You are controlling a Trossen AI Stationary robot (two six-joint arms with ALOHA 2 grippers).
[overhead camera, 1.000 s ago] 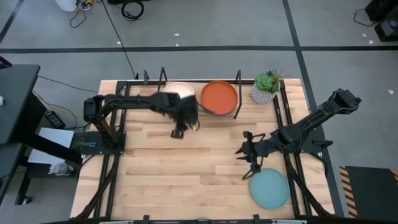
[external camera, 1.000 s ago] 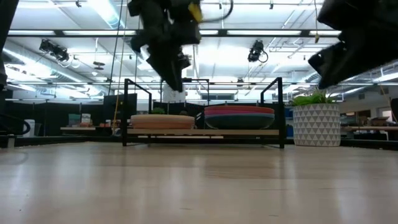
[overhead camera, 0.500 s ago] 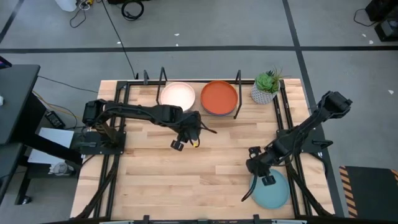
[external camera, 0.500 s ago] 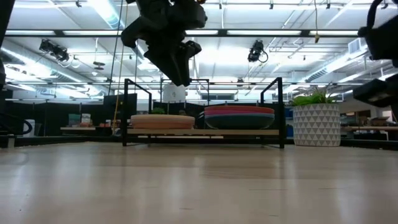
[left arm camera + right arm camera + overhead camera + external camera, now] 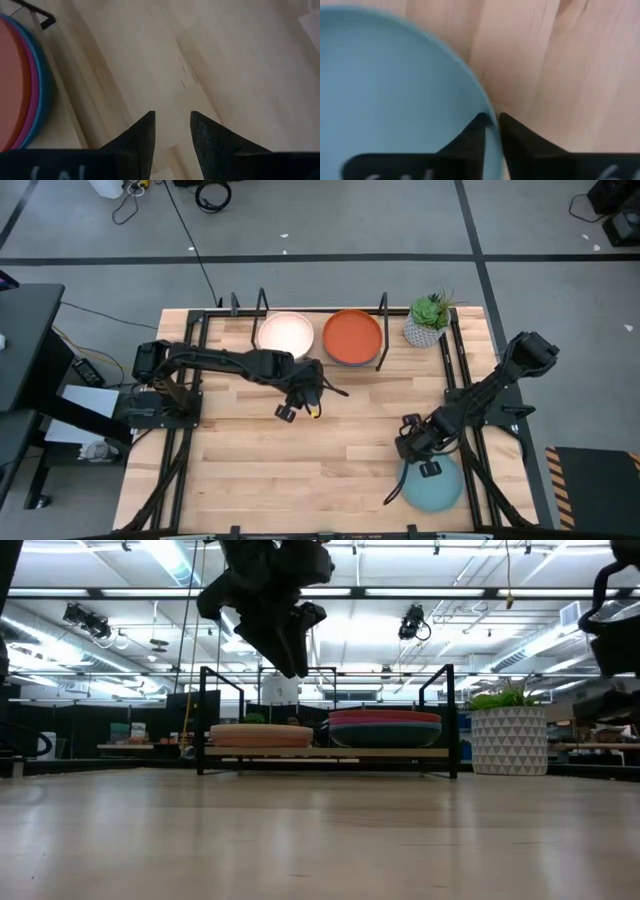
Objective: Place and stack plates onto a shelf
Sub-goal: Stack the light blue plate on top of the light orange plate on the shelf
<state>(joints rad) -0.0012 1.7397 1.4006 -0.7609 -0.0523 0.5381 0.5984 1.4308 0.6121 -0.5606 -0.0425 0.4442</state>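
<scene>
The light blue plate lies flat on the table near its near right corner. My right gripper is down at the plate's far rim and shut on it. On the shelf along the far edge stand two stacks of plates. The left stack has the cream plate on top, and the right stack has the orange plate on top. Both stacks show in the low view, left stack and right stack. My left gripper hangs open and empty above the table, just in front of the shelf. My right gripper pinches the light blue plate's rim between its two fingers, one finger over the plate's inside and one outside it. The fingers come from above, slanting. The plate lies on the table.
A potted plant in a white patterned pot stands at the far right, beside the shelf's right hoop. The orange, pink and blue plates of the right stack show in the left wrist view. Bare slatted tabletop fills the middle and near left.
My left gripper has drawn back from the left stack toward the table's near edge and a little right, baring the cream plate. My right gripper has gone toward the near edge and down to the light blue plate's rim. The plate has stayed where it was.
</scene>
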